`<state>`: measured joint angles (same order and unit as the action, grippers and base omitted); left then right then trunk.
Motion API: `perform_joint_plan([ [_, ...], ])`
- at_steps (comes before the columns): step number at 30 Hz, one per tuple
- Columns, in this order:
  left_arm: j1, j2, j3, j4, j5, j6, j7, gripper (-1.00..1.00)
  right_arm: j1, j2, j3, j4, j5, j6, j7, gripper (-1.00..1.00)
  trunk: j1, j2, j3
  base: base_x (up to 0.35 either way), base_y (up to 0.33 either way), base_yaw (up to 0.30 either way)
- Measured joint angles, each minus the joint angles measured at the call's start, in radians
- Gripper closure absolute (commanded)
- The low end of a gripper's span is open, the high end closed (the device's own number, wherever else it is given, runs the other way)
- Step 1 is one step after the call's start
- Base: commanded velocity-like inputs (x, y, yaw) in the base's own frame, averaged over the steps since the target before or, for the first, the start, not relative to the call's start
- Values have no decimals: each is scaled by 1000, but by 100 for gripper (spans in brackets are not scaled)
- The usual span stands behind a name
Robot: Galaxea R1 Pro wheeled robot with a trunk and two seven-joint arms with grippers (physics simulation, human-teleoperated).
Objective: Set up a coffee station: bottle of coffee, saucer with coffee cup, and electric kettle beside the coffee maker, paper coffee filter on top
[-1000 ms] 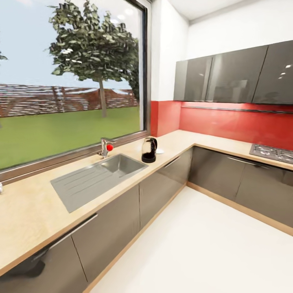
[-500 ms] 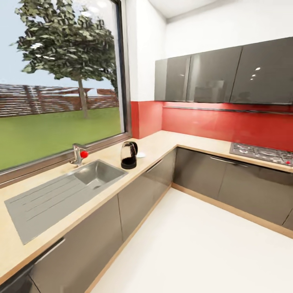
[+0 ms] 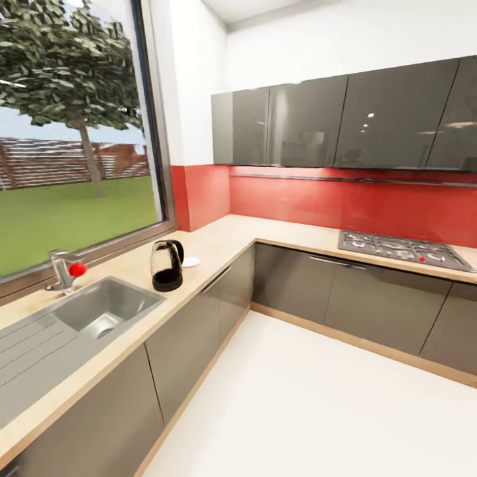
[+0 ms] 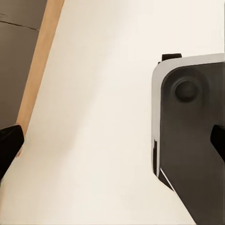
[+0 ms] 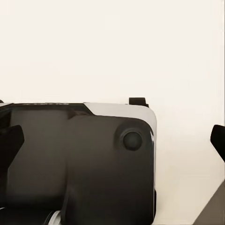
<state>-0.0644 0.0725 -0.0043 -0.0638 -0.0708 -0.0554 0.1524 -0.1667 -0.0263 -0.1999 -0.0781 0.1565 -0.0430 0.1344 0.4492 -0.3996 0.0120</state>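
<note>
An L-shaped kitchen countertop (image 3: 218,244) runs along the window (image 3: 66,146) wall at left and turns along the far wall. The sink (image 3: 99,310) sits inset under the window, its tap (image 3: 63,270) behind it. The electric kettle (image 3: 166,265) stands on the counter just right of the sink, the saucer (image 3: 191,262) just beyond it. The hob (image 3: 401,250) lies on the far run, beneath the wall cabinets (image 3: 344,122).

Red backsplash (image 3: 371,205), grey cabinets (image 3: 311,129) (glossy), window (image 3: 66,152)

I count one electric kettle (image 3: 166,265), one saucer (image 3: 191,262), one sink (image 3: 99,311), one tap (image 3: 65,270) and one hob (image 3: 400,250).
</note>
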Motion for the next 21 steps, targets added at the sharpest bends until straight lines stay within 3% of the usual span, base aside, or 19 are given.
perform_joint_plan([
  [21, 0, 0, -3, 0, -1, -2, 0, -100, 0, 0, 0, 0, 0, -1, -2, -100, 0, 0, 0, 303, -175, -282],
])
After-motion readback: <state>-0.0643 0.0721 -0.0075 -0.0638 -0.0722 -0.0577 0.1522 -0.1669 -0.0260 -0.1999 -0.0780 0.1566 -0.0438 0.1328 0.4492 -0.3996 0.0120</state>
